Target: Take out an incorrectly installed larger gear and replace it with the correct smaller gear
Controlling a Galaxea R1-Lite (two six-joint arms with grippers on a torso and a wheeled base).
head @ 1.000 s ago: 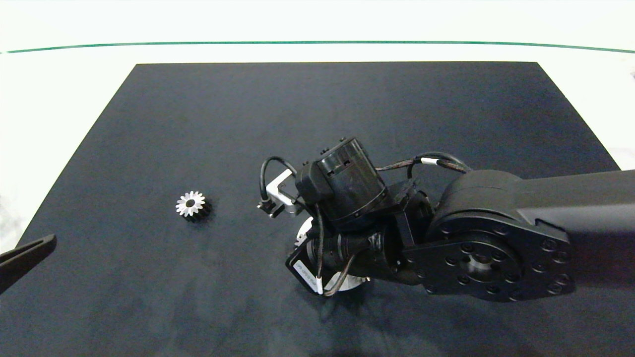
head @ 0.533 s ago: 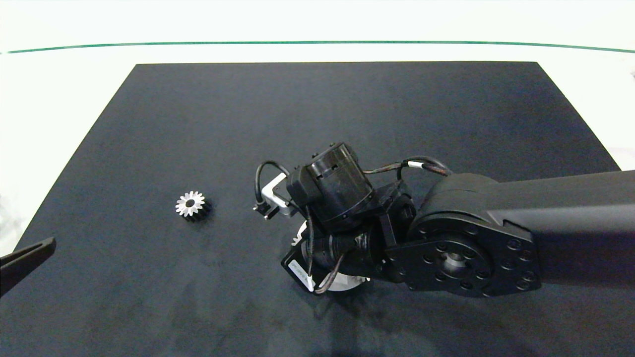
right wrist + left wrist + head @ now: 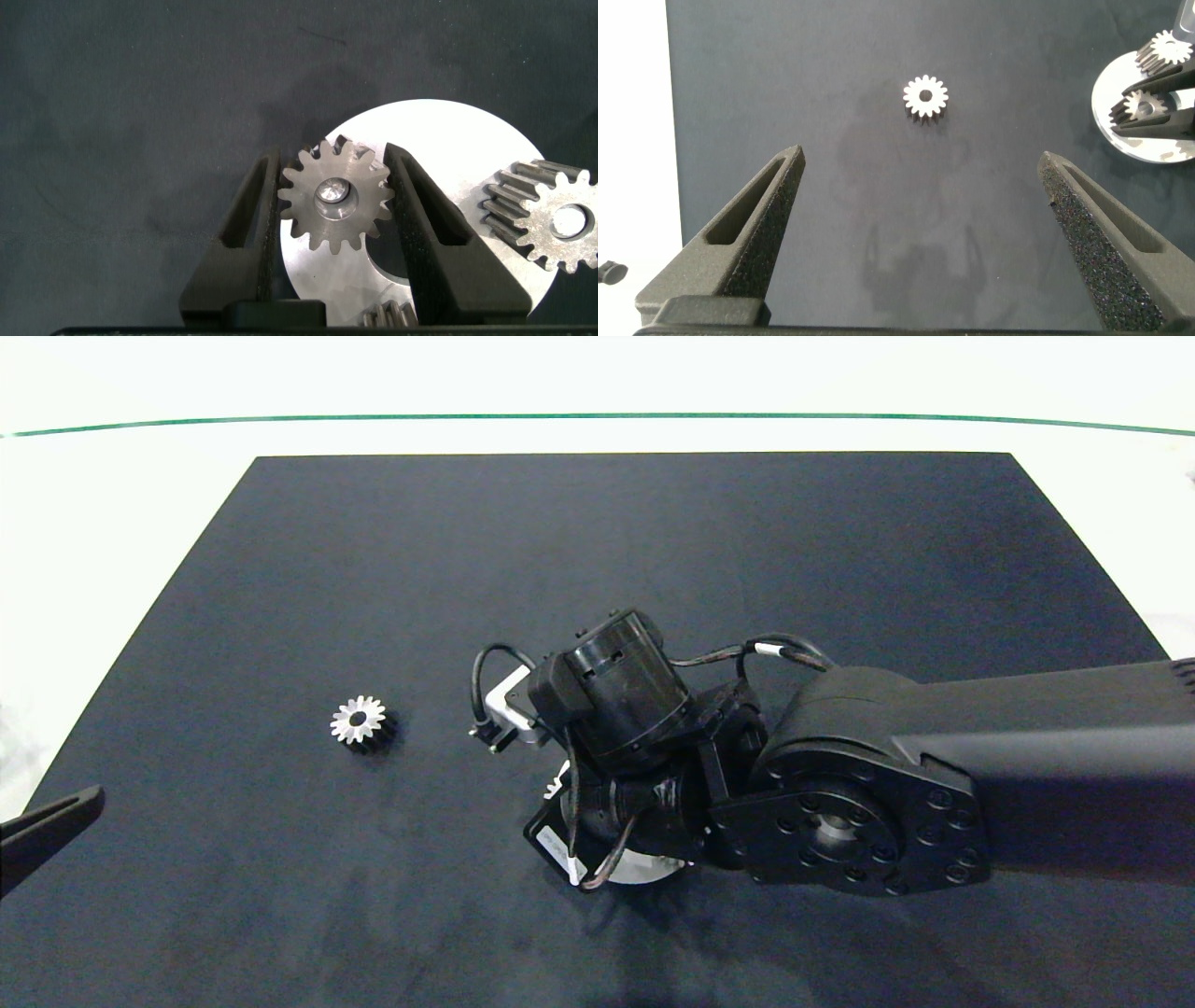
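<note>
Fingers (image 3: 422, 224) of the right claw (image 3: 334, 201) pinch the larger gear (image 3: 334, 207) over the white disc (image 3: 467, 149).

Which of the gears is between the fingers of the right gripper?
The gear on the white disc, with a pin in its centre, sits between the right gripper's fingers. Another gear stands free beside it, and one gear lies alone on the mat.

Black two-arm robot
Right arm (image 3: 934, 784): screw-ringed round joint, looping cables, white labels; textured wedge fingers (image 3: 757, 215).
</note>
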